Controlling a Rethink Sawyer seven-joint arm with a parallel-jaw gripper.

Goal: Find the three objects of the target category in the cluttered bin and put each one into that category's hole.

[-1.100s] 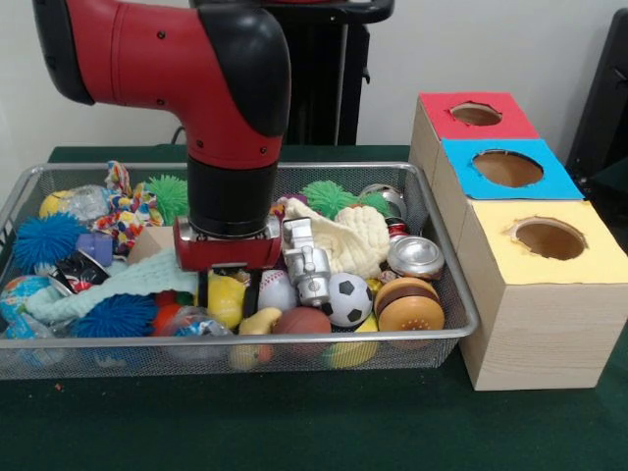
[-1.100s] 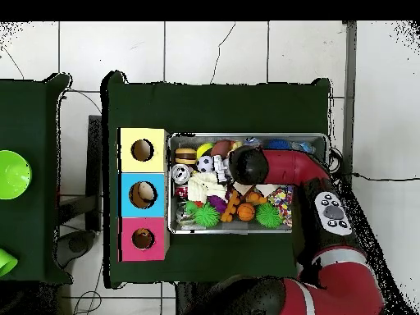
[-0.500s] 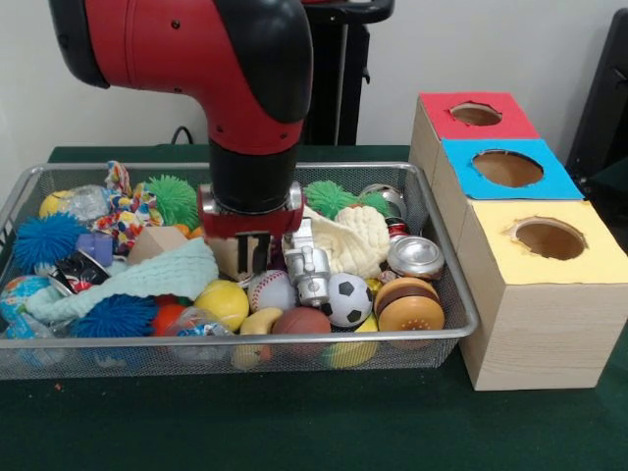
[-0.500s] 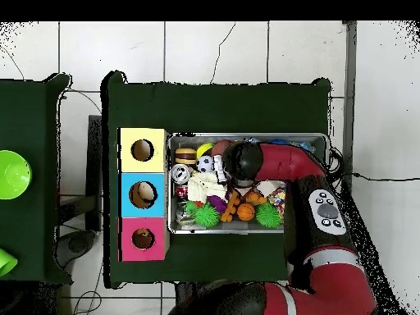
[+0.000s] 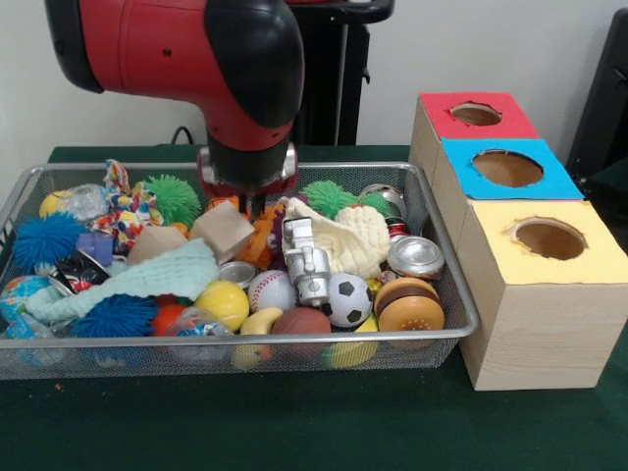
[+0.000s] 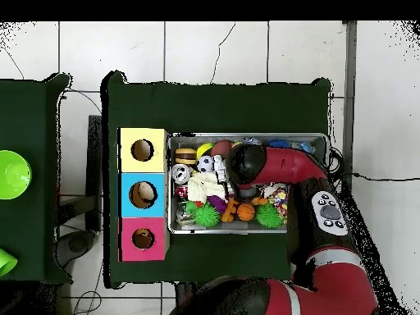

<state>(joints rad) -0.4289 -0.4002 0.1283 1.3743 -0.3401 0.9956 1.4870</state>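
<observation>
My gripper [image 5: 255,204] hangs from the red and black arm over the middle of the wire bin [image 5: 461,312], just above a tan wooden block [image 5: 224,231] and an orange toy [image 5: 260,237]. Nothing shows in it. Below, near the bin's front, lie a yellow ball [image 5: 221,302], a baseball [image 5: 273,289], a soccer ball [image 5: 347,297] and a brown football [image 5: 299,321]. The sorting box at the right has a red hole [image 5: 476,114], a blue hole [image 5: 507,169] and a yellow hole [image 5: 549,238]. In the overhead view the arm [image 6: 244,162] hides the gripper.
The bin also holds a silver robot toy [image 5: 307,260], a cream cloth [image 5: 348,240], a mint cloth [image 5: 147,280], a can [image 5: 414,257], a burger toy [image 5: 409,306], blue spiky balls [image 5: 44,238] and green spiky balls [image 5: 169,196]. Something pale sits in the blue hole [image 6: 143,194].
The gripper has risen from the yellow ball near the bin's front and moved back over the middle. The ball stayed in the bin, and the wooden block now shows.
</observation>
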